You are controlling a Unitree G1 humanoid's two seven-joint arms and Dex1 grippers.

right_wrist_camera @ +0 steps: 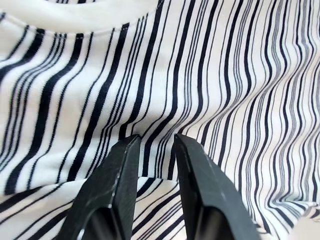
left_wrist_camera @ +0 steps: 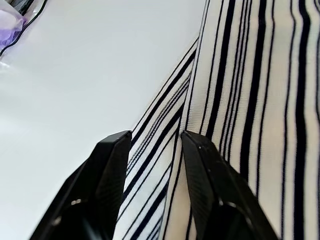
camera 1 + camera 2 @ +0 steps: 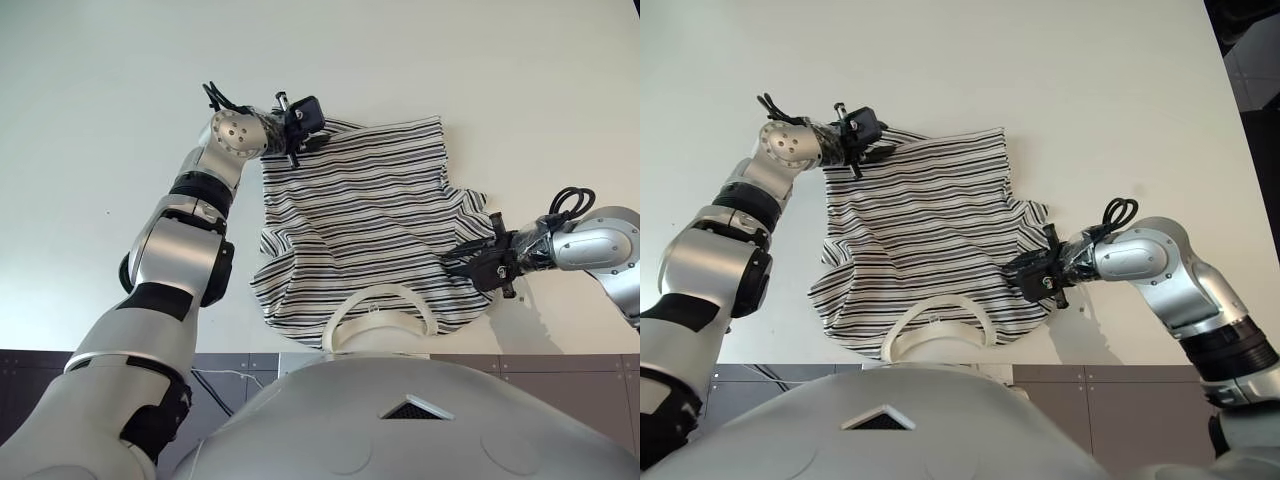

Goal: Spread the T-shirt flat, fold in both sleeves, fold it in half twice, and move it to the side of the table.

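A black-and-white striped T-shirt (image 3: 370,215) lies rumpled on the white table (image 3: 120,80), its white collar (image 3: 385,295) toward the near edge. My left gripper (image 3: 312,140) is at the shirt's far left corner; in the left wrist view the left gripper (image 2: 156,137) is part open over a fold of striped cloth. At the shirt's near right side, by the bunched sleeve, sits my right gripper (image 3: 458,258). In the right wrist view the right gripper (image 1: 156,140) is part open over the fabric just below the collar band.
Bare white tabletop surrounds the shirt on the far side and to the left and right. The table's near edge (image 3: 560,352) runs just behind the collar. Dark floor (image 3: 1255,60) shows past the table's right edge.
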